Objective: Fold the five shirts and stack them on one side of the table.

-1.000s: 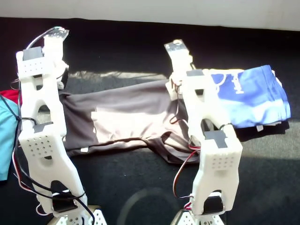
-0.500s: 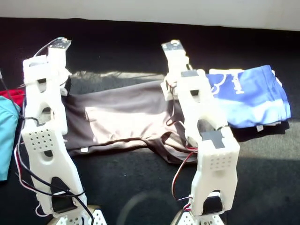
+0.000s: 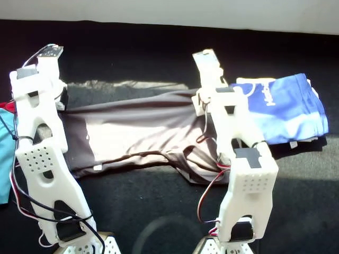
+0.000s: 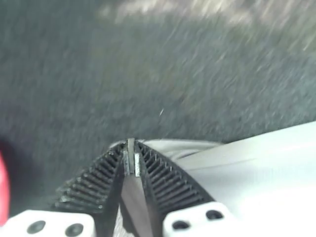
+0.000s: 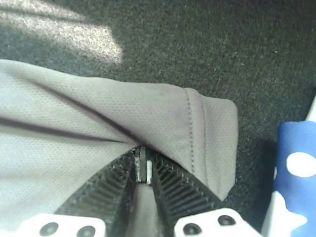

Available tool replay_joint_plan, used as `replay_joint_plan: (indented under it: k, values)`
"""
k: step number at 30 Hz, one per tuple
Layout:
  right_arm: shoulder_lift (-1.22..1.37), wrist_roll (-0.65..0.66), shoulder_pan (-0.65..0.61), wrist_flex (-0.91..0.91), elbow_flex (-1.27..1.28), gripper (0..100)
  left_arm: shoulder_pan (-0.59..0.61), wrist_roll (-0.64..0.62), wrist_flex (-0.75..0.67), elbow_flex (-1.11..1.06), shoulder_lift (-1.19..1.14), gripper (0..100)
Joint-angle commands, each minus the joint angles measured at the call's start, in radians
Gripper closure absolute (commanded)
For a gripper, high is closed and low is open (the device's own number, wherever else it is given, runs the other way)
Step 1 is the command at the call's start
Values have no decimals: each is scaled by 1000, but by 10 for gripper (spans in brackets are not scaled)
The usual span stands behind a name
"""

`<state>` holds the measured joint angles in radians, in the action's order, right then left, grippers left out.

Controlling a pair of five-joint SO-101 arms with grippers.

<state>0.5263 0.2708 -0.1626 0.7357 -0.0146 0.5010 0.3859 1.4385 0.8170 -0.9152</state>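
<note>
Left hand point(image 4: 130, 159), right hand point(image 5: 142, 167): both pinched closed.

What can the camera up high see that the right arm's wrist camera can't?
High view: the left arm and right arm, the whole grey shirt stretched between them, a teal shirt and red cloth at one table edge, and black cloth under the folded blue shirt.
Right wrist view: the right gripper shut on the grey shirt beside its stitched hem.
Both: the grey shirt, the blue shirt and the dark table.
</note>
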Motion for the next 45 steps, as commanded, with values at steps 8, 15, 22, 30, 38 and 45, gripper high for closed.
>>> replay_joint_plan:
  k: [8,15,22,30,38,45]
  values:
    - [-277,5,-42,125,-18,991,5,5,336,472,13,991]
    - [-469,6,-42,208,101,991,36,2,341,470,30,991]
    - [-636,11,-41,209,243,991,33,-21,338,154,340,991]
    - [-822,11,-44,211,443,991,-16,-23,324,-444,731,991]
    - [-967,11,-114,209,697,991,-122,-23,-40,-1118,1063,991]
    - [-1012,11,-134,176,812,991,-122,-21,-382,-1509,1155,991]
